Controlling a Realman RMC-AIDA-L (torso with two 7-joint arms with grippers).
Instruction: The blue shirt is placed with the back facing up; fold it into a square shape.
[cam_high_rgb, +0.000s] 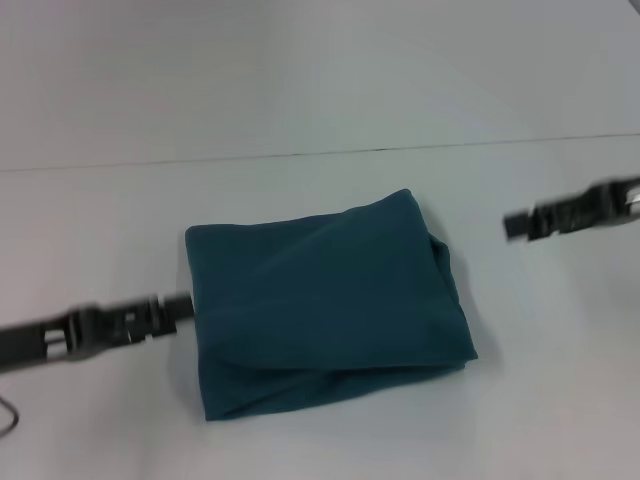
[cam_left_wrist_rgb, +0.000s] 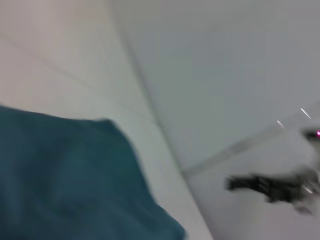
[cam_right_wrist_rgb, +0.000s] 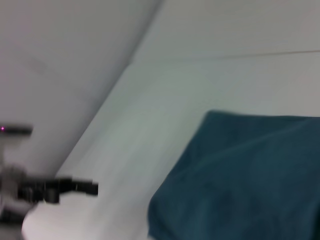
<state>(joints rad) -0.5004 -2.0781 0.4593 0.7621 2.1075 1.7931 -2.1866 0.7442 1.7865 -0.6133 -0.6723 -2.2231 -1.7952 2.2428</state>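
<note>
Teal-blue cloth lies folded near the middle of the white table (cam_high_rgb: 90, 210) in my head view: the blue shirt (cam_high_rgb: 325, 305) is already a thick, roughly square bundle, plain side up, with a rounded bulge of layers at its right edge and a loose lip along its near edge. My left gripper (cam_high_rgb: 183, 306) hangs in the air near the bundle's left edge; my right gripper (cam_high_rgb: 512, 226) hangs well off to the right and farther back, holding nothing I can see. Whether either is released or clenched, I cannot tell. I judge the folding nearly done, so the careful thing is to draw both arms straight out without snagging a layer. From my left wrist, the shirt (cam_left_wrist_rgb: 65, 180) shows a smooth surface and a soft corner, with the other gripper (cam_left_wrist_rgb: 231, 183) far beyond. From my right wrist, the shirt (cam_right_wrist_rgb: 245, 180) shows faint creases, the other gripper (cam_right_wrist_rgb: 92, 188) apart from it.
</note>
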